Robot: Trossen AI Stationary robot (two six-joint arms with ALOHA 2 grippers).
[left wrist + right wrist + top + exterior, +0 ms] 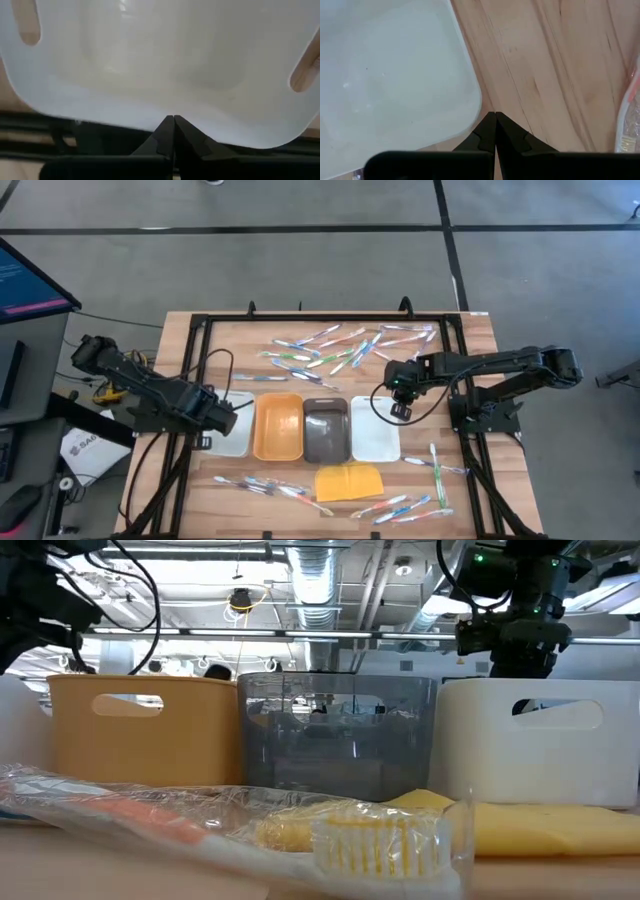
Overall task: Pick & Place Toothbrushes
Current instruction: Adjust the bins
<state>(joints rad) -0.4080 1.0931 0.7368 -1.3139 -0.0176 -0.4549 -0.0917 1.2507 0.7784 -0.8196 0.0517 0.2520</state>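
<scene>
Many toothbrushes in clear wrappers lie on the wooden table in three groups: far centre (335, 348), near left (270, 487) and near right (412, 505). Two lie crossed (436, 460) beside the right white tray (375, 432). One wrapped brush lies close in the low view (380, 840). My left gripper (224, 420) is shut and empty over the left white tray (150, 65). My right gripper (398, 408) is shut and empty, above the far right corner of the right white tray (395, 75); it also shows in the low view (520, 645).
Four trays stand in a row: white (232, 438), orange (279, 428), grey (325, 430), white. A yellow pad (348, 481) lies near of them. A black frame (330, 317) runs around the table. Bare wood lies between the trays and the far brushes.
</scene>
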